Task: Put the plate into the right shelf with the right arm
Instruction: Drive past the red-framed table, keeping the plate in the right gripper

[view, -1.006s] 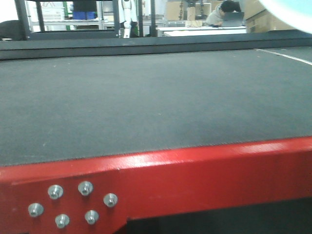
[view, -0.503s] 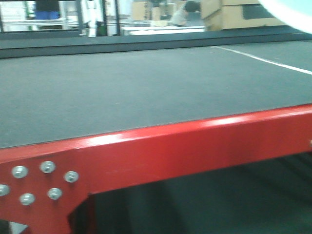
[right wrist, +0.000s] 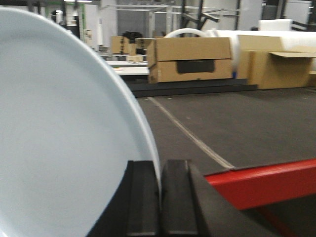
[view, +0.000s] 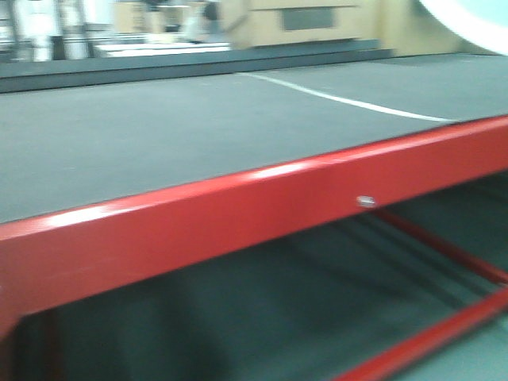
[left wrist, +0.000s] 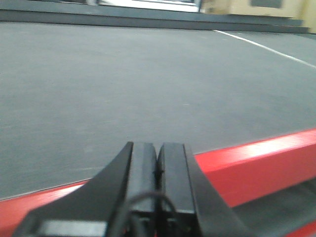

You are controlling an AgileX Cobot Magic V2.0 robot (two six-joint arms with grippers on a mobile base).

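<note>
Right end effector (right wrist: pixel 159 173) clamped on the plate (right wrist: pixel 64 138). Its two dark fingers pinch the rim from either side, so the plate stands on edge and its glossy white face fills the left of the wrist view. An edge grip of this kind probably suits sliding the plate into a rack.

The plate is carried in the air, clear of the worktop (view: pixel 159 135). In the front view only a pale arc of it shows, at the upper right corner (view: pixel 468 16). The right shelf appears in none of the views, so by judgement this is the carrying stage and placement is not yet begun.

Left end effector (left wrist: pixel 158 153): fingers pressed together with nothing between them, poised over the near edge of the worktop. It is presumably parked there because the task calls for the right arm alone.

Count:
- one plate
- two end effectors
- one worktop, with a dark mat, a red frame rail (view: pixel 238 210) and one white line (view: pixel 341 99) across it
- at least two cardboard boxes (right wrist: pixel 190 59) beyond the far edge; the blurred background prevents a firmer tally
</note>
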